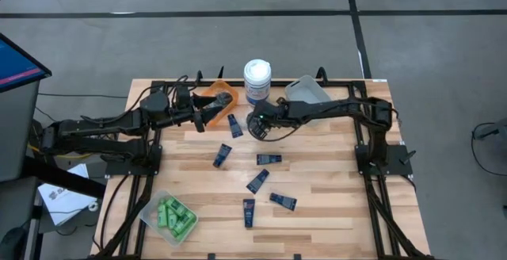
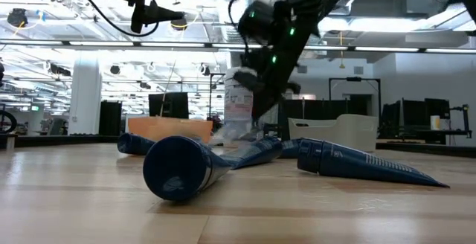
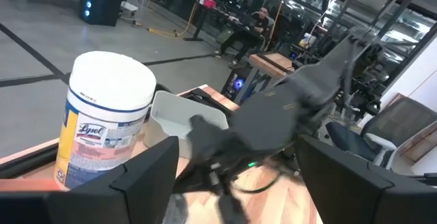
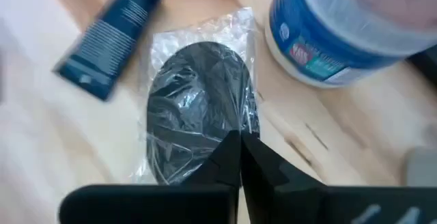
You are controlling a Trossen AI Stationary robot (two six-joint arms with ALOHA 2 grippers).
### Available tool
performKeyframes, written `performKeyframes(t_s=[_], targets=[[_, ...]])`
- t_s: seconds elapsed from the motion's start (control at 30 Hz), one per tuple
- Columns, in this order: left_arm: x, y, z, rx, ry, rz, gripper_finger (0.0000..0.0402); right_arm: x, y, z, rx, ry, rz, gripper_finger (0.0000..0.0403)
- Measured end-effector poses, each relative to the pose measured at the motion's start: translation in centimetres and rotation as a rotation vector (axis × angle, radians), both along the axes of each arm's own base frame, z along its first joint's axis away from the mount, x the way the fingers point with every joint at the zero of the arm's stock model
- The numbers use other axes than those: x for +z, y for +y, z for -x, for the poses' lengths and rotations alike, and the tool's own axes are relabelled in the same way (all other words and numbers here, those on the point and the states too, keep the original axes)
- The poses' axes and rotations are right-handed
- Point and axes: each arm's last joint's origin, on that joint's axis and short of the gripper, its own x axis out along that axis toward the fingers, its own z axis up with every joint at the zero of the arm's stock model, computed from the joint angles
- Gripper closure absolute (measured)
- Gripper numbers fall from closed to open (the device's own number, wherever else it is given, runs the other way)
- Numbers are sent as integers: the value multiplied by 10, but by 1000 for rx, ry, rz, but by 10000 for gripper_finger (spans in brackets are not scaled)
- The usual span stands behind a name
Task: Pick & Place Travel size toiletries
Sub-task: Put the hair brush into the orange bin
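Right end effector (image 4: 240,142) held the wrapped dark pot (image 4: 199,108), fingers together; left end effector (image 1: 224,99) waited, spread apart, above the orange bin (image 1: 207,92).

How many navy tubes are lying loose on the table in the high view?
6: one by the orange bin, one left of centre, one at centre, one below it, and two nearest the front edge. The arms may hide others.

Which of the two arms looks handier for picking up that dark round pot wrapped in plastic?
The right one, I'd say. Its pincer is closed on the wrapped pot, beside the white tub. The left pincer sits over the orange bin, farther off.
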Motion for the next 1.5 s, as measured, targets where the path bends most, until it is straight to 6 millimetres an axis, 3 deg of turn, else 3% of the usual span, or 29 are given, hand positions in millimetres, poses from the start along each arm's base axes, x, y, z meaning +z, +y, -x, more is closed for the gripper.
performKeyframes(t_s=[0.13,0.37,0.63,0.97,1.2,1.5], targets=[[-5,0,0,4,7,40,112,25,17,4,19,-30,70,402],[-38,0,2,21,71,121,112,63,50,15,63,-89,176,402],[-61,-1,5,35,32,156,112,90,86,25,122,-161,256,403],[-71,-5,4,-104,-15,162,112,99,115,22,215,-237,292,403],[-82,-8,-16,-210,-19,166,112,102,117,19,230,-270,306,403],[-104,-4,-40,-216,-3,172,119,102,117,19,240,-265,316,403]])
